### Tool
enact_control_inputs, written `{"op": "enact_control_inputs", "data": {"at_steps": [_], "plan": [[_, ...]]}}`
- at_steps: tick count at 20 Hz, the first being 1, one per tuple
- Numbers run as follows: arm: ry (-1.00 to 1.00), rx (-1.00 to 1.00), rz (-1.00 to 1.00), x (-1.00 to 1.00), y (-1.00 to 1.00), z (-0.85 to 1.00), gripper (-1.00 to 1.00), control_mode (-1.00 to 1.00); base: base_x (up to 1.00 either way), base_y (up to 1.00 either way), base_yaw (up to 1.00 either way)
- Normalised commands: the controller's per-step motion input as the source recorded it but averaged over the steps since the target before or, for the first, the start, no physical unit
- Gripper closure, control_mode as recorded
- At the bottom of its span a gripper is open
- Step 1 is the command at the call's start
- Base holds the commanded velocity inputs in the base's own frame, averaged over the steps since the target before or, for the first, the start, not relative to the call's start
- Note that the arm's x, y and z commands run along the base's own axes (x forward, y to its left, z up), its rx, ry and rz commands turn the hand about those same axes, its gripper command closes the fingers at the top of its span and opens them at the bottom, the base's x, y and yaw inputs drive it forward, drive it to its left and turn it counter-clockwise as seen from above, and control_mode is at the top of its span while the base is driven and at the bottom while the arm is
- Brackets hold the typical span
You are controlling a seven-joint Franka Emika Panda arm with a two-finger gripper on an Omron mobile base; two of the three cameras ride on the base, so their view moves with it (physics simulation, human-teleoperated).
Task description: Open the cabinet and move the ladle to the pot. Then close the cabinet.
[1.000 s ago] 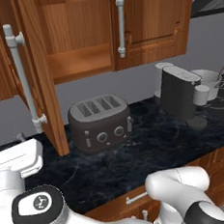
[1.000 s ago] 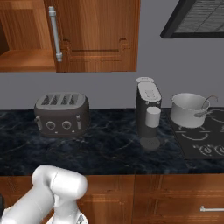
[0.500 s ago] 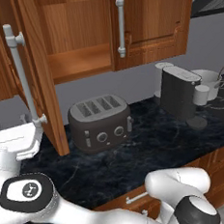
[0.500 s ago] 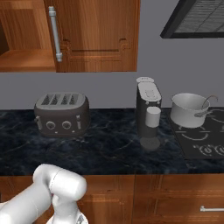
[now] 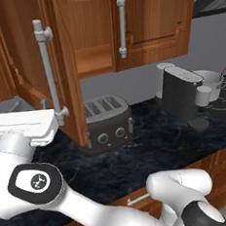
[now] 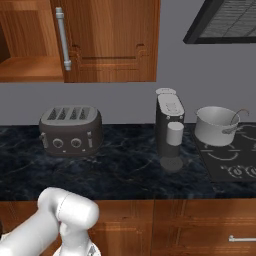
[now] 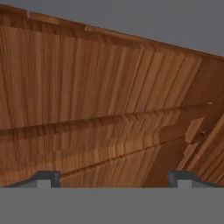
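Observation:
The cabinet's left door (image 5: pixel 30 49) stands swung out toward me, its long silver handle (image 5: pixel 48 72) on the free edge. The right door (image 6: pixel 110 40) is closed. The shelf (image 5: pixel 94 58) behind the open door looks bare. On the stove at the right stands the pot (image 6: pixel 215 126), with the ladle (image 6: pixel 236 119) resting inside it and its thin handle leaning over the rim. The gripper (image 7: pixel 113 178) is open, jaws wide apart with nothing between them, pointing at the door's wooden panel (image 7: pixel 100 100) close ahead. My white hand (image 5: pixel 23 127) hangs left of the open door, below the handle's middle.
A dark toaster (image 5: pixel 106 123) sits on the black marble counter (image 6: pixel 125 170) under the cabinet. A dark coffee machine (image 6: pixel 169 127) with a white cup stands between the toaster and the stove (image 6: pixel 235 162). A range hood (image 6: pixel 225 20) hangs above the stove.
My hand has risen and shifted slightly right, closer to the open door. The jaws have stayed wide. The door has swung partly shut; pot and ladle have not moved.

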Motion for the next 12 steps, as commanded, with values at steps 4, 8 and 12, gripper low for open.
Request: {"op": "enact_control_inputs", "data": {"at_steps": [4,8,12], "plan": [[-0.07,-0.01,-0.16,0.00,-0.96,0.29,-1.00,-1.00,0.00,0.00,0.00],[-0.04,-0.01,-0.15,0.08,-1.00,0.22,-1.00,-1.00,0.00,0.00,0.00],[0.00,0.00,-0.09,0.42,-0.92,0.18,-1.00,-1.00,0.00,0.00,0.00]]}}
